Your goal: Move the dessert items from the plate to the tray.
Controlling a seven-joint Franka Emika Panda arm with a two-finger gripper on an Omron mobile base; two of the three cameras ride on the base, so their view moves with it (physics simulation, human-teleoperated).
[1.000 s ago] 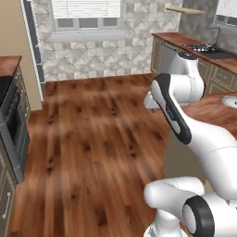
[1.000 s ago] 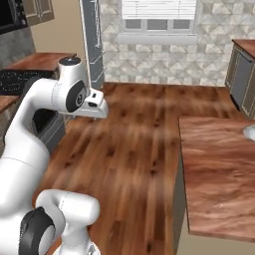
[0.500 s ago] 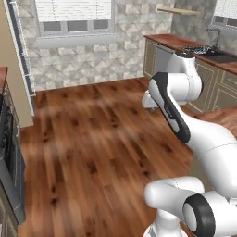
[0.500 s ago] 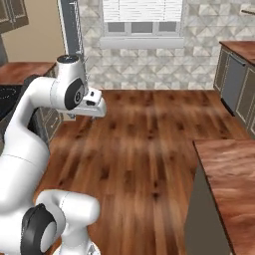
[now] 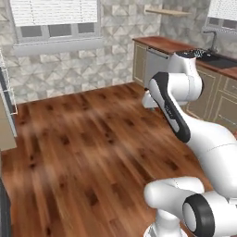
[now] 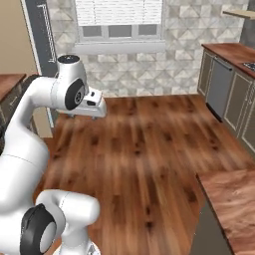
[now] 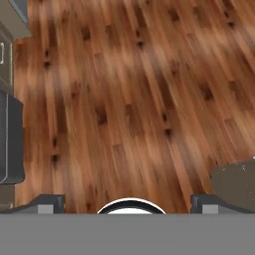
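The dessert items, the plate and the tray are out of view. My gripper [image 7: 127, 203] hangs above the wooden floor, and its two dark fingertips [image 7: 50, 202] stand far apart at the bottom of the hand view with nothing between them. The arm is folded high in front of the base, with its hand [image 6: 95, 106] pointing down; the same hand [image 5: 149, 100] appears in the left base view.
Brown plank floor [image 5: 88, 148] spreads ahead to a tiled wall with a window [image 6: 119, 20]. A counter with a sink [image 5: 203, 53] and cabinets runs along the right. A counter corner [image 6: 231, 199] is close at the lower right. A dark appliance [image 7: 10, 139] lies left in the hand view.
The whole scene has slid leftward in both base views, so the base has turned to the right. The arm keeps the same folded pose and the jaws stay wide.
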